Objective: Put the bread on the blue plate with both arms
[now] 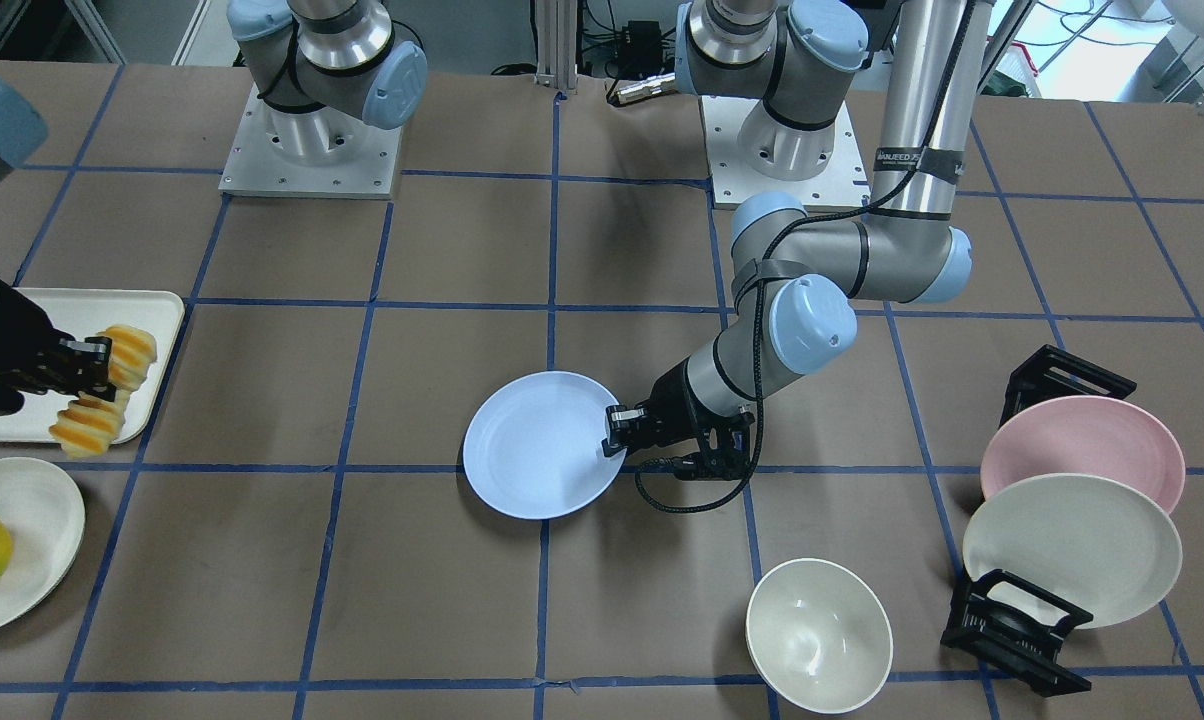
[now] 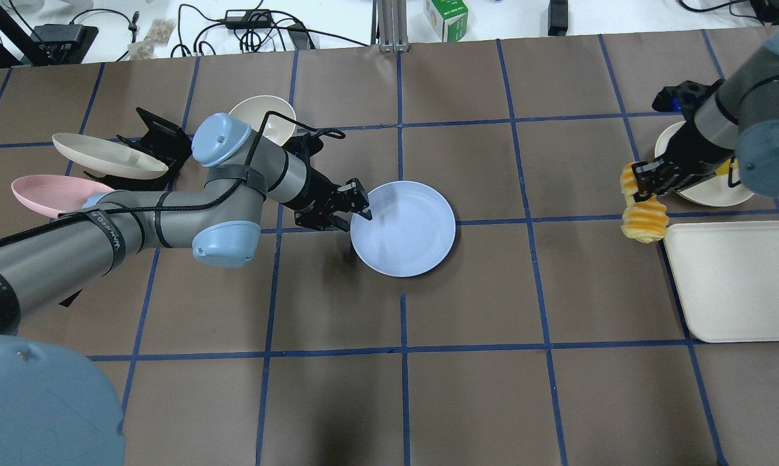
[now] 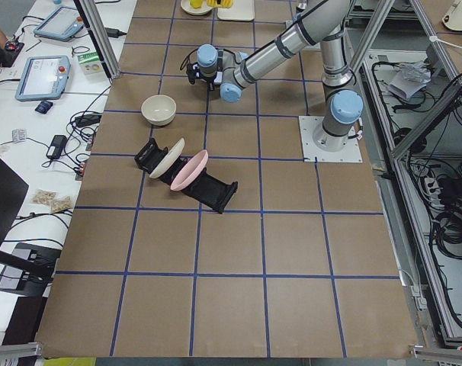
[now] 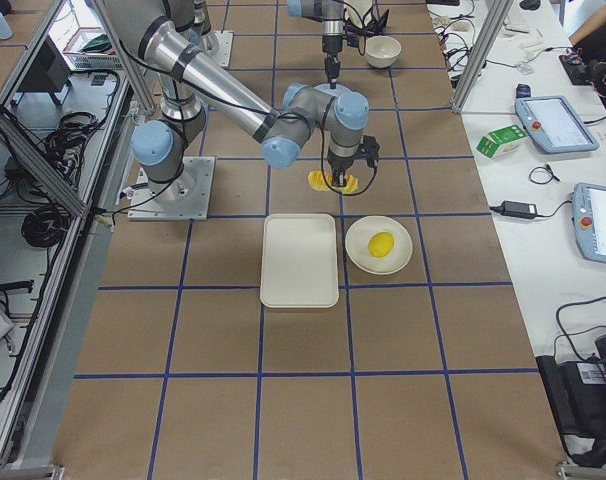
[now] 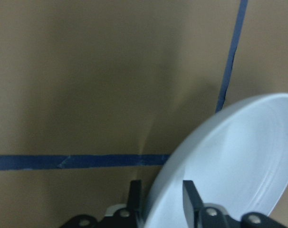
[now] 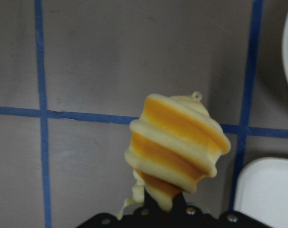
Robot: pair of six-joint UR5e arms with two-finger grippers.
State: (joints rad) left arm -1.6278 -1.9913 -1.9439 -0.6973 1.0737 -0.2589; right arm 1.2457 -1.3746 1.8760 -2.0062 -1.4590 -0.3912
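Right gripper [image 2: 642,184] clamped on bread [image 6: 175,149], left gripper [image 1: 612,432] releasing blue plate [image 1: 532,450] rim

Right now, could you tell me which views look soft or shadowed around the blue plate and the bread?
Left wrist view: the blue plate is close and soft, a shadow on the table beside it. Right wrist view: the bread is fairly sharp. Overhead view: a blurred joint cap fills the lower-left corner; soft shadow lies under the left arm.
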